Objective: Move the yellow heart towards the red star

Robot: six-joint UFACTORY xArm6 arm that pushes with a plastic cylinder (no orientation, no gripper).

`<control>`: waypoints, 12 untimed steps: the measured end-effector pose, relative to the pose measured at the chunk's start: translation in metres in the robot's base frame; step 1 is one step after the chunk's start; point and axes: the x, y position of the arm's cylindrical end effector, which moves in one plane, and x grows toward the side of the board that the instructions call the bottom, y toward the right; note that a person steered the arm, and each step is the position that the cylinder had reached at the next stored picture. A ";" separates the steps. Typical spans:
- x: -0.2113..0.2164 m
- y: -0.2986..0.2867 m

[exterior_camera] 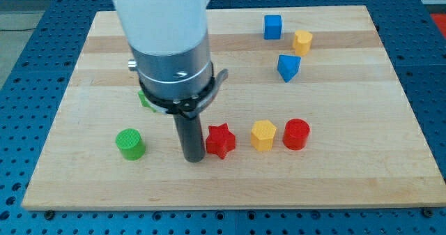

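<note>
**A:** Camera view, what's the surface?

**B:** Pale wooden board, plank grain running left-right, sitting on a blue perforated metal table. Only a thin strip of room behind at the view's top, too little to make out.

**A:** Tool?

**B:** Dark straight rod under a grey and white arm housing. No jaws to open or close, it holds nothing. My tip is down on the board.

**A:** Nearest blocks to it?

**B:** Red plastic star block just to the tip's right in the view, touching or very nearly; cannot tell which. Further right in the same row: yellow plastic block, looks hexagonal from here, then a red plastic cylinder. All three apart from each other.

**A:** Other side?

**B:** Green plastic cylinder left of the tip, clear gap. Another green block up and left of the tip, mostly hidden by the arm, shape unreadable.

**A:** Yellow heart?

**B:** Likely the small yellow plastic block well up and right of the tip, near the board's top edge; shape not crisp. Blue plastic cube just left of it, blue plastic wedge-like block just below it. Far from the red star.
</note>
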 end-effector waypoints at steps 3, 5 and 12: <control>-0.001 0.010; -0.071 0.007; -0.244 0.183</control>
